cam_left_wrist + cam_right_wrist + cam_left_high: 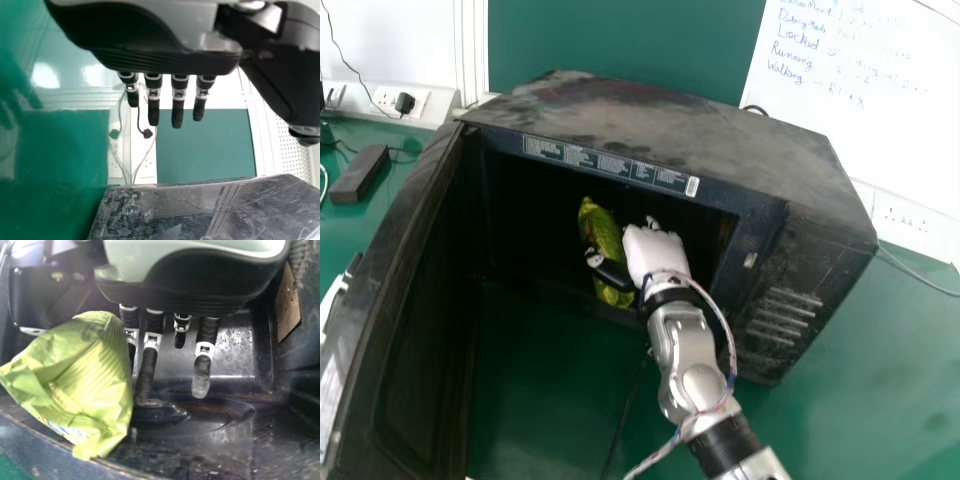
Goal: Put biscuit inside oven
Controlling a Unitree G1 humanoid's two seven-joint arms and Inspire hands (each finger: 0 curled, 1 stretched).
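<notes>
We see the yellow-green biscuit packet (604, 236) inside the open oven (650, 122), near its front edge. Our right robot hand (656, 254) is in there beside it, fingers extended, thumb across the packet. In the left wrist view, our left robot hand (155, 59) has straight fingers.

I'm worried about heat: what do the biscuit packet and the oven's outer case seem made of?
Biscuit packet: probably thin, shiny plastic film, from its crinkles and highlights. Outer case: likely painted sheet metal, from its flat dark panels, dulled by dusty smears; plastic remains possible.
</notes>
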